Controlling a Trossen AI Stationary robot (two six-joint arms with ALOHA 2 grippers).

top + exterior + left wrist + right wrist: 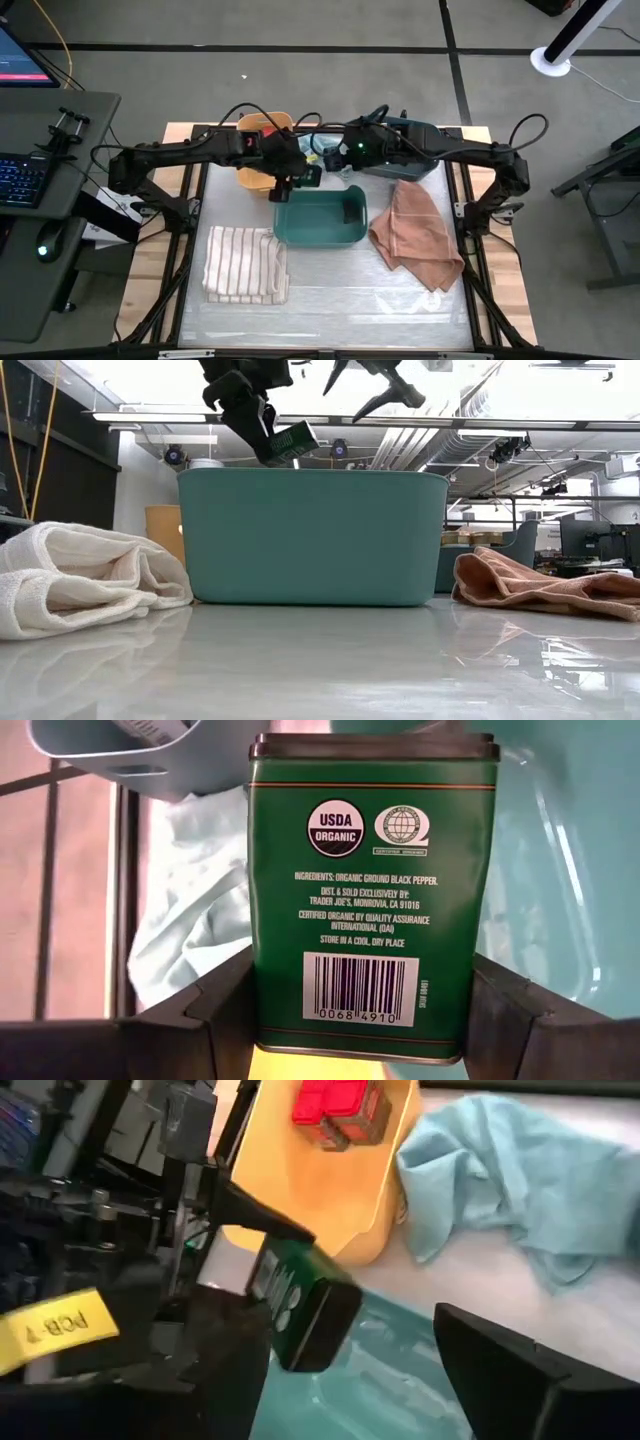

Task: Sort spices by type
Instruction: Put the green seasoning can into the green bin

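Green tin (pixel 372 890), flat and rectangular with a dark lid, sits clamped between the left gripper's (pixel 368 1020) two dark fingers; label side with barcode and organic seals faces the wrist camera. Jaws part-open, closed onto the tin's narrow sides. In the low view the same tin (pixel 291 444) hangs tilted in the air above the rim of the teal bin (pixel 312 538), not touching it. From above, the left gripper (pixel 291 180) is over the far-left corner of the teal bin (pixel 300 235).

Right gripper (pixel 368 382) is just beside it, also over the bin's far edge, fingers spread wide and holding nothing. From its own wrist view the tin (pixel 300 1305) shows close ahead, gripped by the other arm's finger (pixel 262 1225).

One black tin (pixel 353 207) already lies inside the teal bin, at its right side.

Yellow bin (pixel 320 1190) behind holds red-topped jars (pixel 338 1105). Light blue cloth (pixel 510 1175) is crumpled beside the yellow bin.

Striped white cloth (pixel 245 264) lies folded left of the teal bin, salmon cloth (pixel 415 232) rumpled to its right. A grey-blue bin (pixel 405 160) stands behind, under the right arm
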